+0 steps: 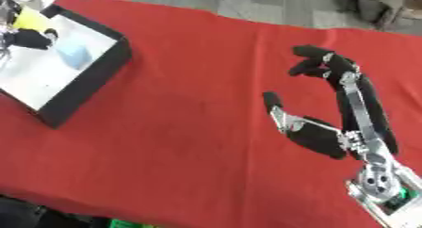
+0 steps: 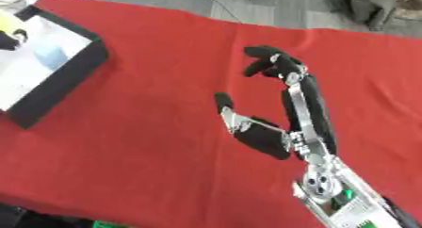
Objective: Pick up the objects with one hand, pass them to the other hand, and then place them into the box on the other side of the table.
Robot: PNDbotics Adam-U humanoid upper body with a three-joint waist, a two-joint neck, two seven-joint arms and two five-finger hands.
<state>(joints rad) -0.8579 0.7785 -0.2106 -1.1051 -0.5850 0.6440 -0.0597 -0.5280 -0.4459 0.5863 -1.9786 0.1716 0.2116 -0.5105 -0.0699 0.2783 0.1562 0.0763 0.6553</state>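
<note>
Table: covered in a red cloth (image 1: 190,142), lying askew in both eye views; grey floor shows past its far edge
Right hand (image 1: 329,128): comes in from the lower right corner and hangs over the middle-right of the cloth; the fingers (image 1: 317,62) bend over at their tips, the thumb (image 1: 276,107) stands apart from them, and the wide gap between holds nothing
Left hand: shows in part at the top left, over the box
Box (image 1: 99,67): shallow, black walls, pale floor, at the far left corner of the table, set at an angle to the table's edges
In the box: a pale blue block (image 1: 74,55) near the middle of the floor; a yellow item (image 1: 31,19) toward its far left side, too blurred to name
Writing: no brand, label or lettering can be read on the box, the objects or the arm
Wrist: silver joint with a green patch (image 2: 346,194) near the lower right edge
</note>
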